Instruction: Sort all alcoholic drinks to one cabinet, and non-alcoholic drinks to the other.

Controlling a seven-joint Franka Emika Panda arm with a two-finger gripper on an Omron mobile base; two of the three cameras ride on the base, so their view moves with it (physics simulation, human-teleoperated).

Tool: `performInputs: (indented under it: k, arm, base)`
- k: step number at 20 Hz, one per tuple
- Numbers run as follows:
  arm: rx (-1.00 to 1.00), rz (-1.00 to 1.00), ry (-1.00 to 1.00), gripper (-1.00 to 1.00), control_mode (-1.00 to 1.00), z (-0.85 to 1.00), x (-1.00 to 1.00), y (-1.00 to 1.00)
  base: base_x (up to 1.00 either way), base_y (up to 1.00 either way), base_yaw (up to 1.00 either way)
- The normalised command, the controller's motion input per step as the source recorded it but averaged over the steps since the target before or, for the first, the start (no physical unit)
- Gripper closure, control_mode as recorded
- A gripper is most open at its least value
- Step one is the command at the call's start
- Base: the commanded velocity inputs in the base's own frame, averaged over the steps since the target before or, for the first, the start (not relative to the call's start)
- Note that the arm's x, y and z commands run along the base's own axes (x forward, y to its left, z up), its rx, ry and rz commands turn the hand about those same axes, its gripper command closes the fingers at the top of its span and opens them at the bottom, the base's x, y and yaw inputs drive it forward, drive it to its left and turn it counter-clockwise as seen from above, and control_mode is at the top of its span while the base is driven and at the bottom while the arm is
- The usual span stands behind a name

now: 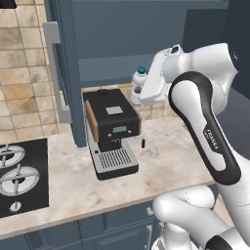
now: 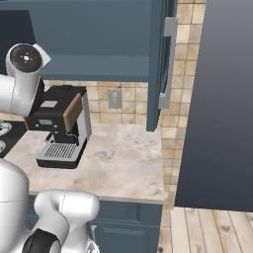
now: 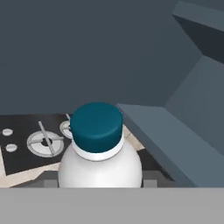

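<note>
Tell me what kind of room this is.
A simulated home kitchen, most likely: a black gas hob set in a beige marble-look counter, a black espresso machine, and dark blue wall cabinets above tan tiles.

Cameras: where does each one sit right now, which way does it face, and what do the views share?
Left base view: behind the arm on its left, looking forward and down at the coffee machine, stove and water bottle held up by the hand; white arm at right.
Right base view: behind on the right, facing the counter and open cabinet door; arm at left.
Hand view: on the hand, looking along it over the bottle's teal cap toward the stove.
Both base views share the coffee machine and counter.
</note>
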Motion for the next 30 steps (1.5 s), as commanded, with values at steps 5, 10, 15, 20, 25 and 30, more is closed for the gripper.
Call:
performInputs:
  k: [5,10,15,20,25,30]
  arm:
    - [0.11,-0.01,0.00,1.00,-1.00,0.06,0.00,-0.20]
    - [0.13,-0.03,0.00,1.00,-1.00,0.01,0.19,-0.05]
    - [0.09,-0.09,0.00,1.00,-1.00,0.17,0.25,0.02]
    - [0.02,-0.09,0.00,1.00,-1.00,0.30,0.16,0.03]
    - [0.05,-0.03,0.01,1.00,-1.00,0.09,0.25,0.00]
    - [0.10,0.00,0.00,1.00,-1.00,0.00,0.31,0.00]
  base:
    - [0.00,0.00,0.00]
    - [0.00,0.00,0.00]
    - [0.00,0.00,0.00]
    - [0.00,0.00,0.00]
    - [0.00,0.00,0.00]
    - [0.00,0.00,0.00]
